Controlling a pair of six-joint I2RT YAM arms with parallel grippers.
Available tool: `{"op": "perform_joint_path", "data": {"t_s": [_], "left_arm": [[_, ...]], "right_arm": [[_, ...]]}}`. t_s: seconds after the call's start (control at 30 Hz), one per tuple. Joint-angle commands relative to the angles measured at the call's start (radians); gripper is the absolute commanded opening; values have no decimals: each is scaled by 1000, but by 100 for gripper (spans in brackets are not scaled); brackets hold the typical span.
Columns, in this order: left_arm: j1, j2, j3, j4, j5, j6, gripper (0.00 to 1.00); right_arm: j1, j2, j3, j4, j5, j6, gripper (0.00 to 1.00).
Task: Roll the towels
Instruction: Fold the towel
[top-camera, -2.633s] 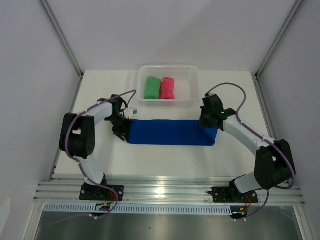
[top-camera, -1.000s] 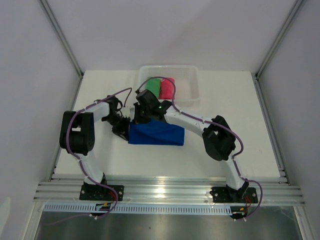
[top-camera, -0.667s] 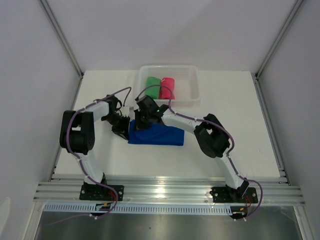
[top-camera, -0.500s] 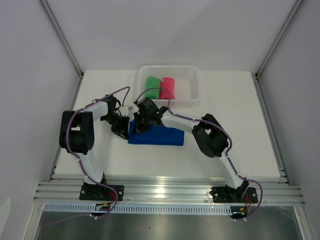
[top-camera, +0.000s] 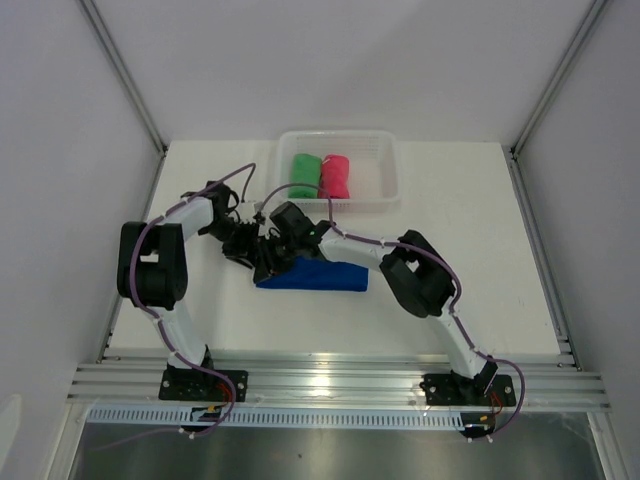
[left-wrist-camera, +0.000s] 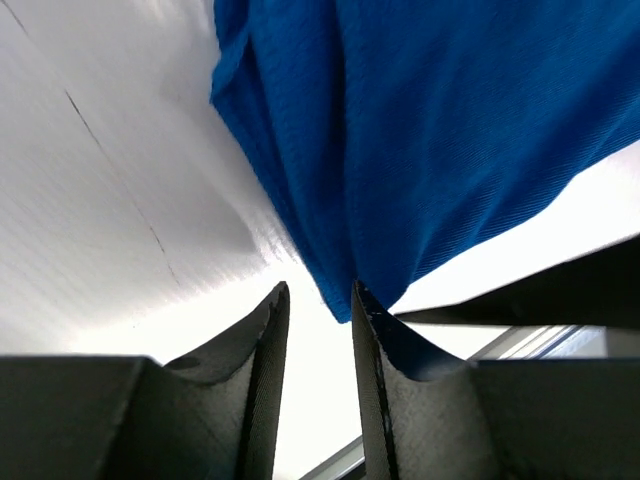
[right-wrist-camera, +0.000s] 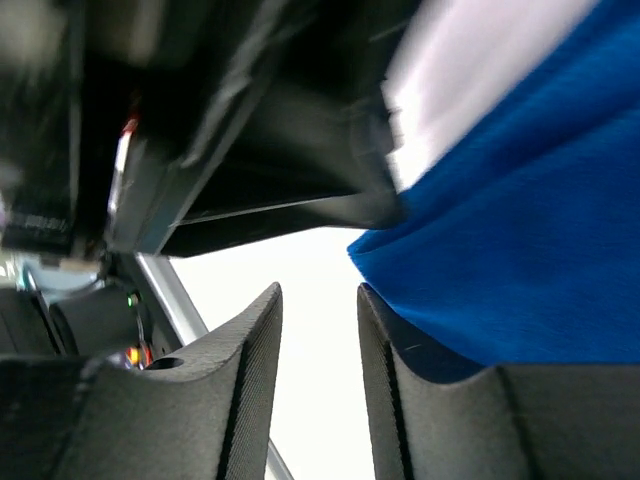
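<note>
Green towel (top-camera: 304, 173) and pink towel (top-camera: 336, 175) lie rolled in the white basket (top-camera: 388, 150); the folded blue towel (top-camera: 320, 276) lies on the desk (top-camera: 480, 250), with my left fingers (left-wrist-camera: 262, 340) and right fingers (right-wrist-camera: 250, 350) slightly parted and empty at its left end, so I judge the next move is to grip that edge and begin rolling.

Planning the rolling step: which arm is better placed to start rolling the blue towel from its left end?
Probably left: the left gripper sits open at the blue towel's left edge; the right arm stretches across the towel, blocking a roll.
</note>
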Motion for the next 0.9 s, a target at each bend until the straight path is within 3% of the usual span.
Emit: {"op": "perform_joint_path", "data": {"t_s": [0.0, 0.17, 0.33, 0.53, 0.87], "left_arm": [[0, -23, 46, -3, 59, -27, 35], [-23, -32, 33, -11, 36, -21, 38], [-55, -51, -12, -29, 8, -1, 38], [-96, -77, -58, 1, -32, 4, 38], [-112, -92, -69, 20, -52, 24, 36]], "right_arm": [[6, -103, -21, 54, -55, -98, 40], [-43, -318, -168, 45, 49, -164, 41], [-210, -505, -357, -51, 215, -165, 41], [-427, -566, -533, -15, 278, -132, 41], [-532, -476, -589, 88, 286, -87, 41]]}}
